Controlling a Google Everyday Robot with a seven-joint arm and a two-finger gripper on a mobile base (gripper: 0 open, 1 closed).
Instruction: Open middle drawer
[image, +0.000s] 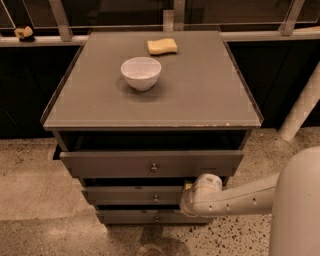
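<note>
Gripper (190, 191) is positioned at the front of the middle drawer (132, 195), just right of the knob (155, 198); its open or closed state cannot be determined. Drawer long axis runs left-right through the knob. Opening likely requires a straight outward pull, perpendicular to that axis.

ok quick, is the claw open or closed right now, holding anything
Claw: cannot be told whether it is open or closed, or whether it is holding anything. It is against the right end of the middle drawer front.
</note>
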